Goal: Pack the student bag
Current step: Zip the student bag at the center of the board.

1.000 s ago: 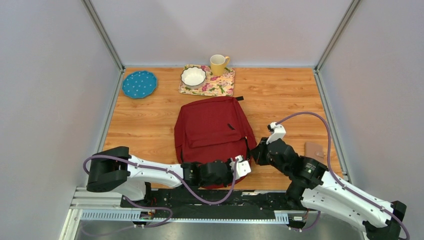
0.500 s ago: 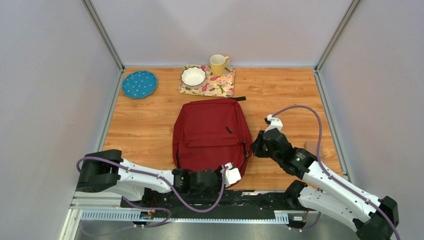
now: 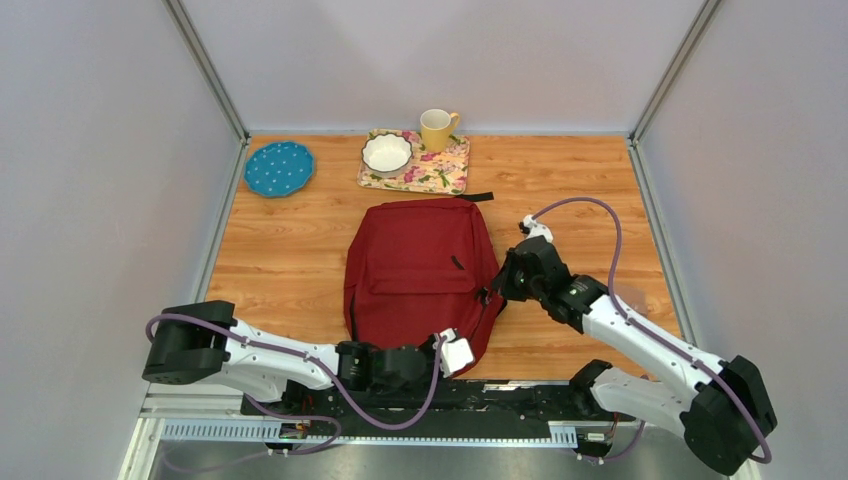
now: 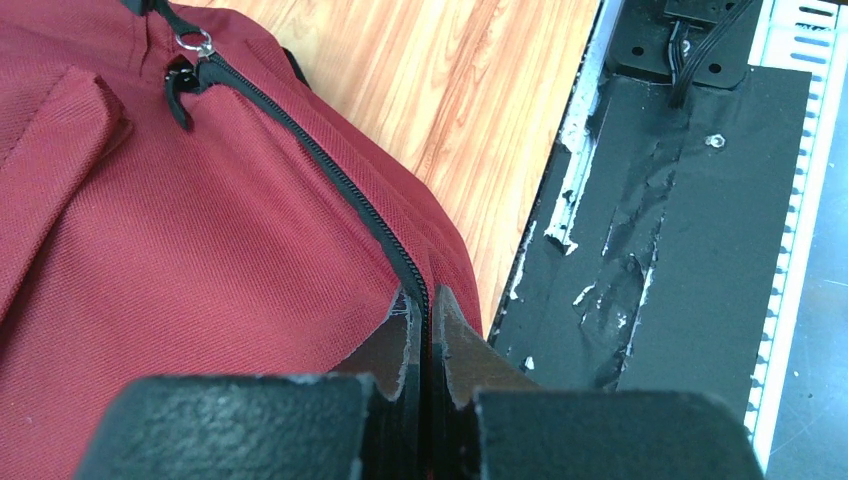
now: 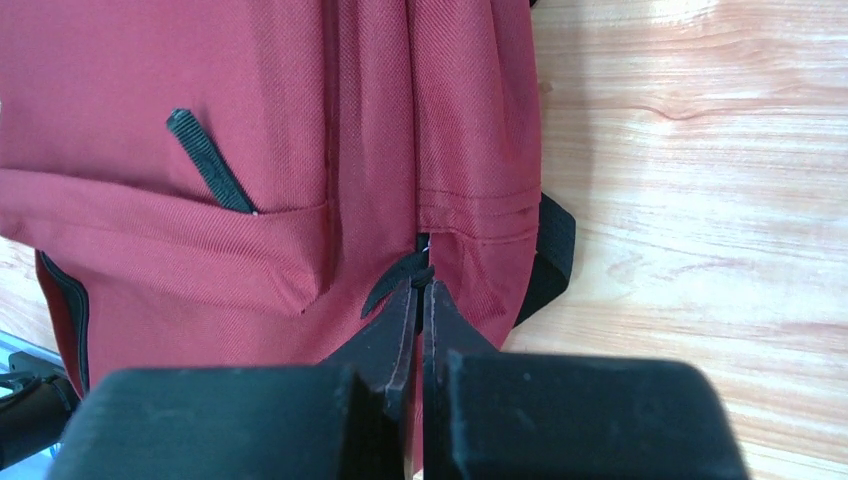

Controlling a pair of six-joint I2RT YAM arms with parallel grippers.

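Note:
The student bag [image 3: 415,265], dark red with black zippers, lies flat in the middle of the wooden table. My left gripper [image 3: 452,352] is at the bag's near right corner. In the left wrist view the left gripper [image 4: 428,312] is shut on the bag's black zipper seam [image 4: 330,170], which runs up to a slider with a metal ring [image 4: 196,44]. My right gripper [image 3: 493,290] sits at the bag's right side. In the right wrist view the right gripper [image 5: 420,288] is shut on a black zipper pull [image 5: 398,280] beside a black strap [image 5: 552,258].
At the back of the table a floral mat [image 3: 440,172] carries a white bowl [image 3: 386,153] and a yellow mug [image 3: 436,128]. A blue plate [image 3: 279,168] lies at the back left. The black base rail [image 4: 680,240] runs right beside the bag's near corner.
The left gripper has pulled back and left toward the near edge. The right gripper has moved away along the bag's side. The bag has flattened and shifted slightly left.

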